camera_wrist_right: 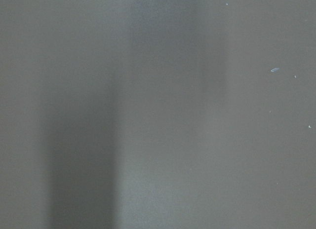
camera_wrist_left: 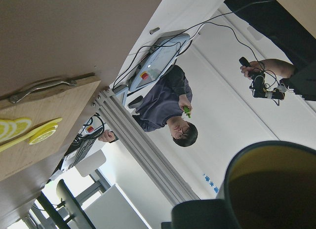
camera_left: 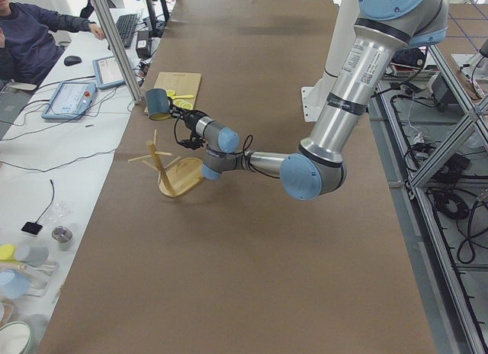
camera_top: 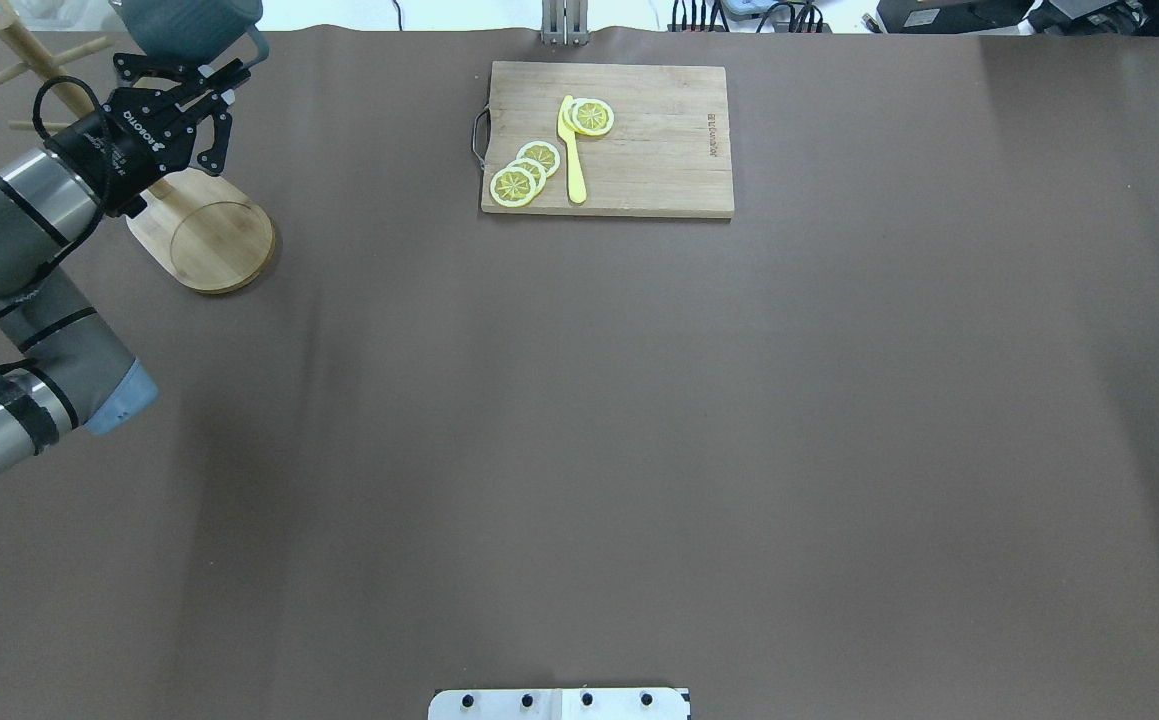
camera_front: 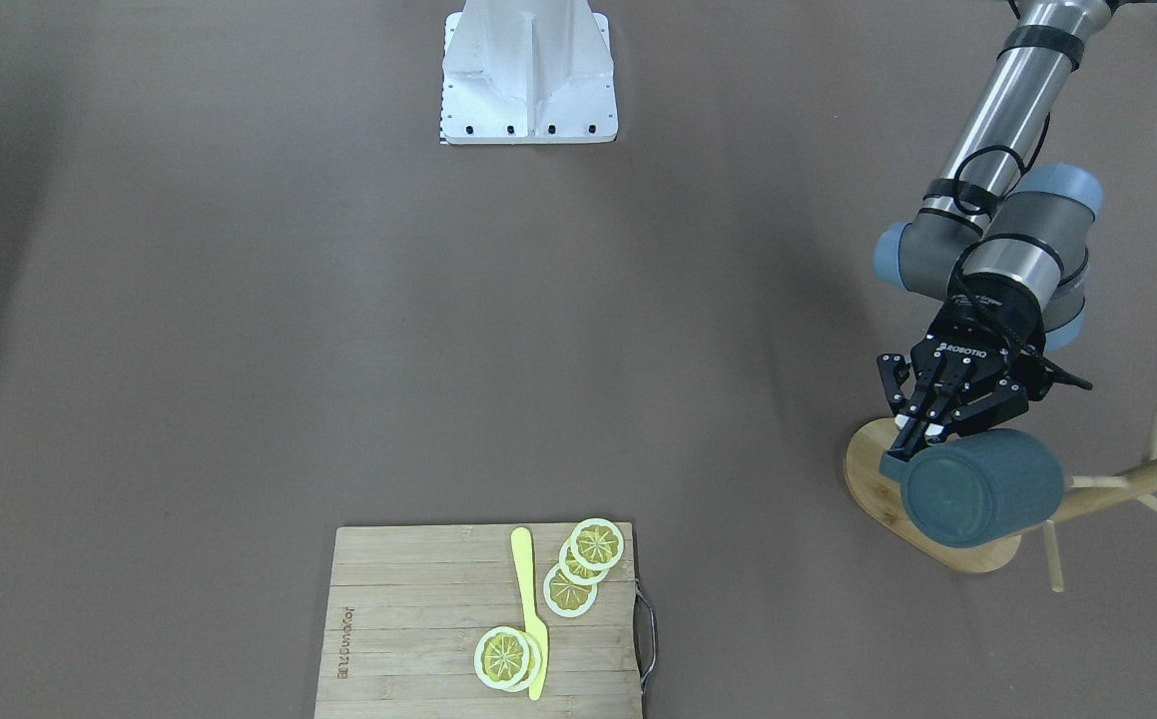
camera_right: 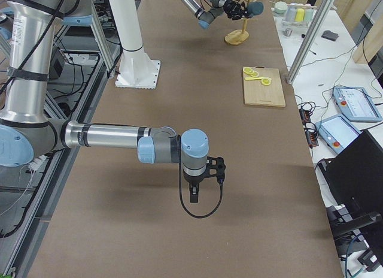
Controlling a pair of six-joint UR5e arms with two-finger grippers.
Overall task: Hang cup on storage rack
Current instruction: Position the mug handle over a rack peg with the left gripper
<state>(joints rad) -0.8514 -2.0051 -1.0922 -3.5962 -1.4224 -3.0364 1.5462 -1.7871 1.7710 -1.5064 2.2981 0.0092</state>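
The cup (camera_front: 982,486), a dark blue-grey mug, is held in the air on its side, with its bottom facing the front camera. The left wrist view looks into its yellow interior (camera_wrist_left: 276,189). The left gripper (camera_front: 912,444) has its fingers pinched on the cup at the handle side. The cup hangs just beside the post of the storage rack (camera_front: 1127,481), a light bamboo mug tree, and over the edge of its oval base. In the left side view the cup is higher than the pegs and rests on none of them.

Well apart, a wooden cutting board (camera_front: 408,619) carries lemon slices (camera_front: 578,569) and a yellow knife (camera_front: 530,609) lying among them.

The right gripper (camera_right: 194,195) points down, well above the brown table (camera_front: 239,350). Whether it is open or closed cannot be told.

A seated person (camera_left: 30,33) is at a desk beside the table.
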